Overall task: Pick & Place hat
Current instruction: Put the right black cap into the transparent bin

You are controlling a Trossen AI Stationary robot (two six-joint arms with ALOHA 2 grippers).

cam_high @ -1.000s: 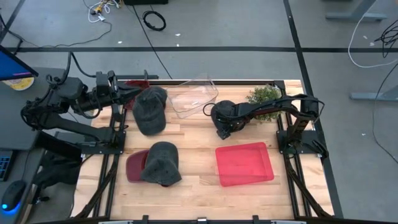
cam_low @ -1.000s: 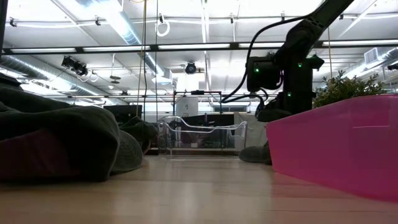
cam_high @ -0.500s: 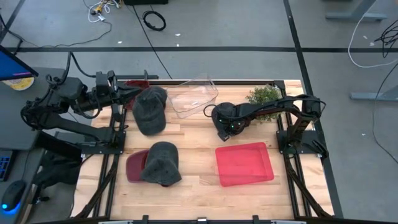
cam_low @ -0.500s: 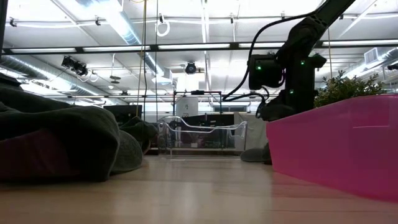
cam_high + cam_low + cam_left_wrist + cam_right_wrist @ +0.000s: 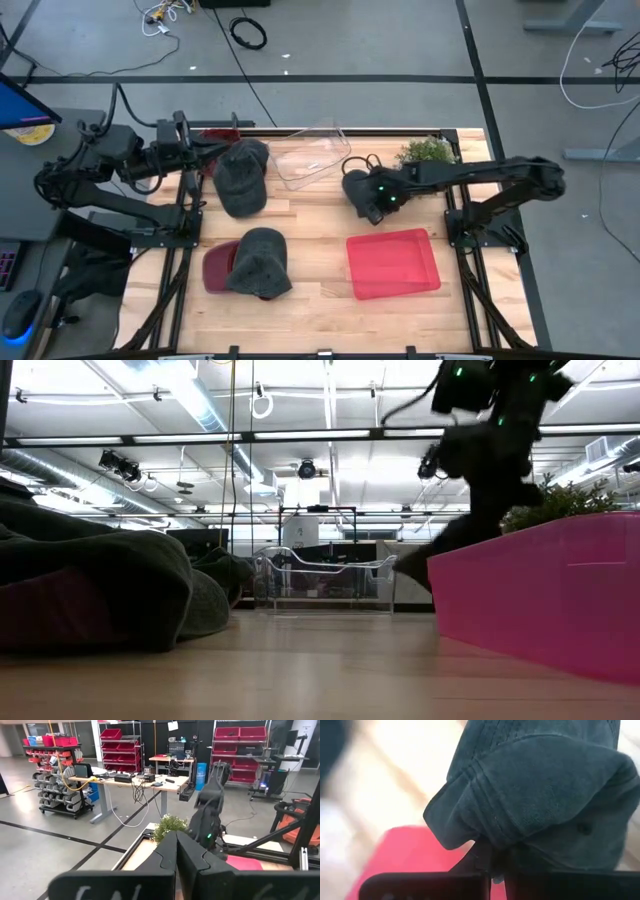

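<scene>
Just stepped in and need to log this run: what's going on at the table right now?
The right gripper is shut on a dark hat and holds it above the table, near the red tray. The left gripper is shut and empty at the table's left edge, by another dark hat. A third hat lies on a dark red one at the front left. A clear bin and a small plant sit at the back.
</scene>
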